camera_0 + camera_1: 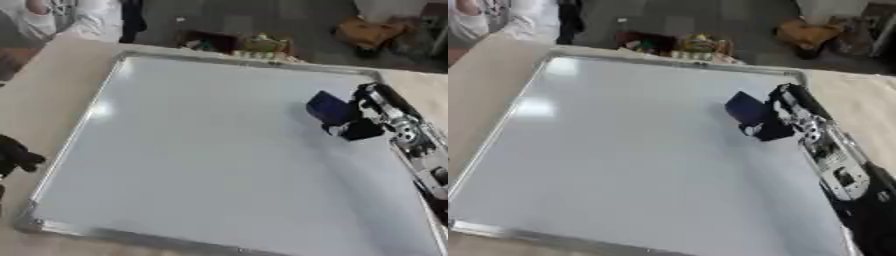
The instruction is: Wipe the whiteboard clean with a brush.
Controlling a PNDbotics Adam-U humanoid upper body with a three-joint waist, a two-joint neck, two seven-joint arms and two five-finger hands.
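- The whiteboard (pixel 201 150) is lying flat on a pale wooden table (pixel 52 90), filling most of both views, and its near edge is running along the bottom with a thin metal frame showing there.
- Its surface is looking clean and grey-white, with soft reflections near its far left corner; no marks are showing on it.
- The left hand (pixel 16 157) is showing as a dark shape at the board's left edge, roughly midway along that side, off the board and over the table; only part of it is in view, so whether its fingers are curled or straight cannot be told.
- The right arm is coming in along the whiteboard's right edge, stretching from the near right corner up toward the far right corner, silver joints lying just above the frame.
- The right hand (pixel 776 127) is sitting over the board's right part, toward the far end, with its dark fingers (pixel 767 132) curled around the brush.
- The brush (pixel 745 109), a dark blue block, is sticking out from the fingers toward the board's middle and far side, held just inside the right frame; whether its face is resting flat on the surface cannot be told.
- Wide bare board is lying open to the left of the brush and toward the near edge; little room is remaining to the right frame.
- Beyond the whiteboard's far edge, cluttered items (pixel 254 44) are sitting on the floor.
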